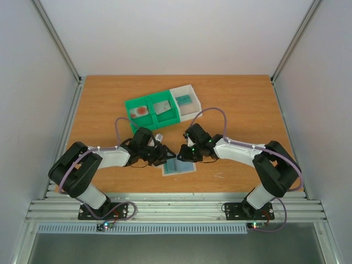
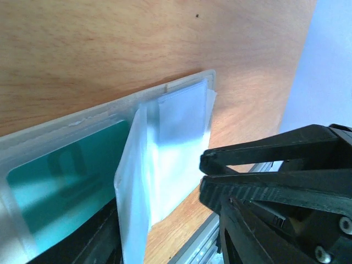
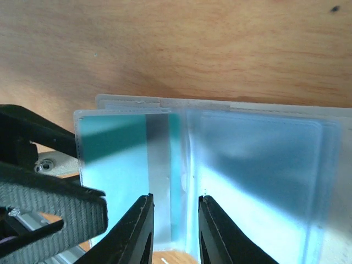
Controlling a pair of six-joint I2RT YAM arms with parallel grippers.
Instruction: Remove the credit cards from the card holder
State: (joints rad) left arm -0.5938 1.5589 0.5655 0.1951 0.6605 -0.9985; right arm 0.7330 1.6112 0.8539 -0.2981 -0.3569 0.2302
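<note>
Two grippers meeting over card holder [image 1: 179, 166]: left gripper [image 1: 159, 153] seemingly steadying left side, grip unreadable; right gripper [image 3: 176, 199] standing slightly parted, straddling teal card [image 3: 118, 159] edge, likely for pulling.

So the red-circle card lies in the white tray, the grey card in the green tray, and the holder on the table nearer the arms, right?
Not quite: the red-circle card lies in the green tray, left of the grey card, not in the white tray, as the top view shows. The rest is right.
</note>
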